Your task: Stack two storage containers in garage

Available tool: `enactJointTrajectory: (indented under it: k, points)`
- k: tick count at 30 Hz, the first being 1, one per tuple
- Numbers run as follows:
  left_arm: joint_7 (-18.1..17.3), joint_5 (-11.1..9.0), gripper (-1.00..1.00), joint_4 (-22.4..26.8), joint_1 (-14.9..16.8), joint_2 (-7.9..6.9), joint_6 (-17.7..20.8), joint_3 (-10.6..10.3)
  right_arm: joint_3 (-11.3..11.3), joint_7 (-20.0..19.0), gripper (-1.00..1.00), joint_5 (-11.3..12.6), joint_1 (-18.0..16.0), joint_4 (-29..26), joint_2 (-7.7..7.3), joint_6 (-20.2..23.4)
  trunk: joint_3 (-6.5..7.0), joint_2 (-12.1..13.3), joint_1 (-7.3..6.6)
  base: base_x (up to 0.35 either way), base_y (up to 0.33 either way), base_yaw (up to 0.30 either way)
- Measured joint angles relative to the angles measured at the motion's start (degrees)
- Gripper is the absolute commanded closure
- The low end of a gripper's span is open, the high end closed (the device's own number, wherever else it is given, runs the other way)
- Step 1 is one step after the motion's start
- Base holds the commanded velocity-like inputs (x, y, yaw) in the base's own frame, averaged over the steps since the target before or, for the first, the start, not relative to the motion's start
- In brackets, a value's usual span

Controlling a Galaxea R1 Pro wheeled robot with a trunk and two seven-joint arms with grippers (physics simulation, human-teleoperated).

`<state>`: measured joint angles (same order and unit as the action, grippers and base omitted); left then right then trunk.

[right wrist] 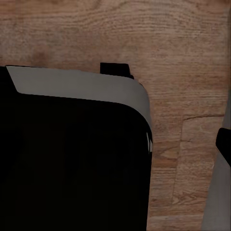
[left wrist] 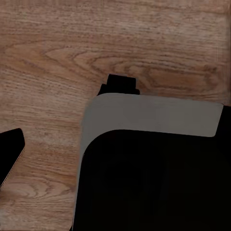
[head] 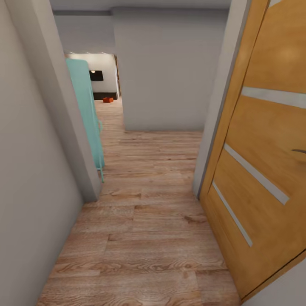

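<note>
One orange-red storage container (head: 108,100) lies far off on the light wood-plank floor of the living room (head: 106,85), seen small through the opening at the end of the hallway. It sits in front of a low dark cabinet (head: 105,95), under a wall TV (head: 96,75). Both wrist views look down at wood planks and my own dark base (left wrist: 154,183) with its grey rim (right wrist: 82,86). A dark finger (left wrist: 9,154) shows at the edge of the left wrist view, and another dark finger (right wrist: 224,144) at the edge of the right wrist view. Nothing is held in sight.
I stand in a narrow hallway with a wood-plank floor (head: 144,229). A grey wall (head: 25,170) closes the left side. An open honey-coloured door (head: 263,170) fills the right. A teal panel (head: 87,110) leans past the left corner, and a grey wall block (head: 170,72) stands ahead.
</note>
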<state>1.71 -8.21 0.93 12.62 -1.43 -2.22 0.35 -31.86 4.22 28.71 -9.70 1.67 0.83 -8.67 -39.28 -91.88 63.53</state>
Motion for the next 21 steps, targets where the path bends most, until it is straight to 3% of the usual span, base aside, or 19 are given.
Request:
enactJointTrajectory:
  k: [21]
  points:
    - [0.00, -0.08, -1.00, 0.00, 0.00, -0.04, -0.01, 0.01, 0.00, 0.04, -1.00, 0.02, 0.00, 0.00, -0.08, 0.00, 0.00, 0.00, 0.00, 0.322, 0.000, 0.000]
